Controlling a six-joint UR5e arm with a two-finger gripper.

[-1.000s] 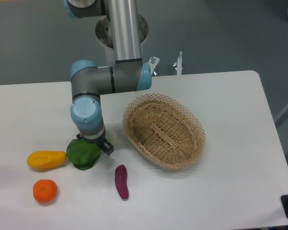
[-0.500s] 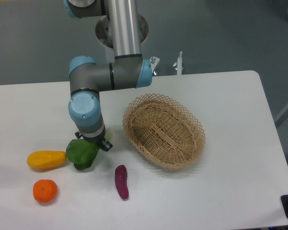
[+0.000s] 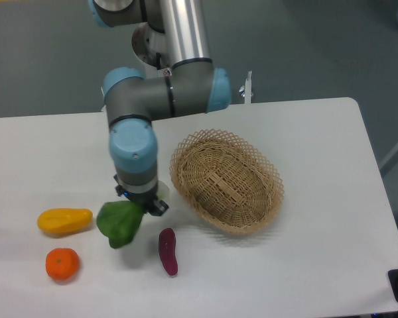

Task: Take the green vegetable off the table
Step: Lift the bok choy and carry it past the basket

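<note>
From the fixed camera, we see the two-finger gripper [image 3: 144,205] closed on the upper edge of the dark green, broad-leafed toy vegetable [image 3: 120,222]. The vegetable hangs tilted, seemingly just above the large white table [image 3: 318,132], between the yellow fruit [image 3: 65,220] and the small purple eggplant piece [image 3: 167,250]. We judge the lift is in hand; next, raise it straight and gently, because the hold looks off-centre.

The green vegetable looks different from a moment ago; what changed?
The tool, gripping the green vegetable, has risen and shifted right, lifting it away from the yellow fruit. The orange, purple piece and basket stayed put.
</note>
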